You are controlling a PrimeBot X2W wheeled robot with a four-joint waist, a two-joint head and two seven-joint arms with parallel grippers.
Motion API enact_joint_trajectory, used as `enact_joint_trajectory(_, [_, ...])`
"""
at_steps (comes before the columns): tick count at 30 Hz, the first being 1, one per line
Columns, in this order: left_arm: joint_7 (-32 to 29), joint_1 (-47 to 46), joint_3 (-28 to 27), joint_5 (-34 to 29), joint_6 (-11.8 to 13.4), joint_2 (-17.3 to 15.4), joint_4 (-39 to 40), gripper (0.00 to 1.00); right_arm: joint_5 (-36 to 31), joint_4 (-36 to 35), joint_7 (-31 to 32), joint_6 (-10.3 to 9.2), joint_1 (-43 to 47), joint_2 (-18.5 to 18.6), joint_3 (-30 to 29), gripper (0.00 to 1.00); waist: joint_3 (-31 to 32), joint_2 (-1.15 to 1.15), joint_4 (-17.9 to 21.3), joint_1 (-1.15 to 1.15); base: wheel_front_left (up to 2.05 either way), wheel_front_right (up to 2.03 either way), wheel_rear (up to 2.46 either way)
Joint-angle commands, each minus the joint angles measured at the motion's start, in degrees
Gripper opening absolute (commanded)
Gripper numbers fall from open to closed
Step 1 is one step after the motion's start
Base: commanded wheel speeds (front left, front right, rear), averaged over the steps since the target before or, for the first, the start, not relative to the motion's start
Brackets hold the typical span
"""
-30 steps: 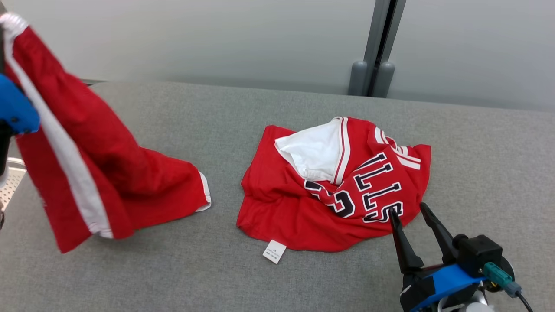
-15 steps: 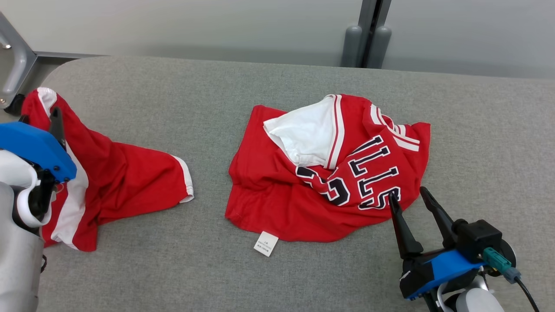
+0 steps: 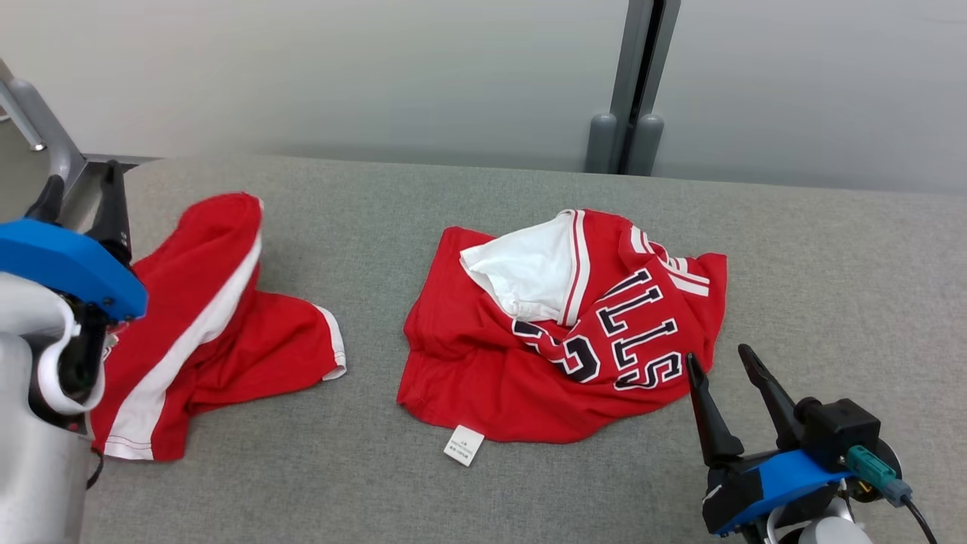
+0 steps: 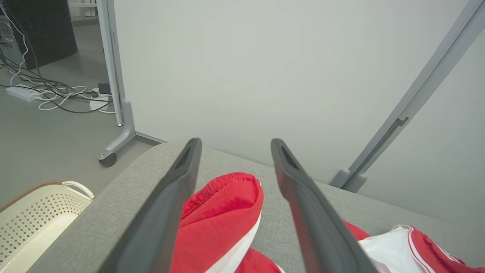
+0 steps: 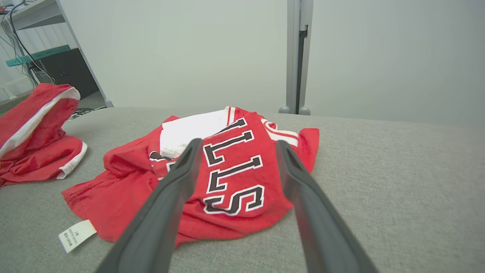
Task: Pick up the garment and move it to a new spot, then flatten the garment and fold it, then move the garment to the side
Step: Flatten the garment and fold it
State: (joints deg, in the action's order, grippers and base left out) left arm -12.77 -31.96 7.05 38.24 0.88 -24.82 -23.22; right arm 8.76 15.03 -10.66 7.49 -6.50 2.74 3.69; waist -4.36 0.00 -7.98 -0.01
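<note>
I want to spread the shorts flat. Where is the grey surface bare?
Bare: the strip between shorts and jersey, the wide stretch right of the jersey, and the band behind both. Crowded: the left end, under the shorts.

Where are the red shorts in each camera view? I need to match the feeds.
Head view: the red shorts lie crumpled at the left of the picture.
Left wrist view: bottom centre.
Right wrist view: far left edge.
Shared landmark: the red jersey, on the picture's right of the shorts in all three views.
</note>
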Motion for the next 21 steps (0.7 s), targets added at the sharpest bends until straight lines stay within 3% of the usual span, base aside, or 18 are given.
enact_joint_trajectory(1, [0.64,2.46,0.32,-0.35,0.40,0.41,1.94,1.00,0.40,0.13,-0.41,0.01,0.93,0.28,-0.18,1.00,0.91,0.00,0.41,0.01,0.00,0.00,0.00])
enact_joint_trajectory(6, [2.44,7.93,2.14,-2.04,2.14,2.05,8.49,1.00,0.48,0.15,-0.49,0.01,1.43,0.28,-0.46,1.00,1.90,0.00,0.93,0.01,0.00,0.00,0.00])
enact_joint_trajectory(12, [12.67,16.18,3.96,-5.78,4.98,6.13,15.52,1.00,-0.23,-0.53,-0.49,0.02,1.94,0.29,-1.41,1.00,2.08,0.00,3.28,0.01,0.00,0.00,0.00])
enact_joint_trajectory(17, [22.64,23.27,5.20,-5.95,3.33,9.73,18.06,1.00,-1.49,-1.89,0.12,0.02,2.10,0.25,-2.93,1.00,2.02,0.00,6.85,0.01,0.00,0.00,0.00])
enact_joint_trajectory(21, [26.89,27.66,4.99,-7.66,2.33,10.77,18.12,1.00,-2.13,-2.87,0.80,0.01,2.11,0.27,-4.07,1.00,2.17,0.00,9.93,0.01,0.00,0.00,0.00])
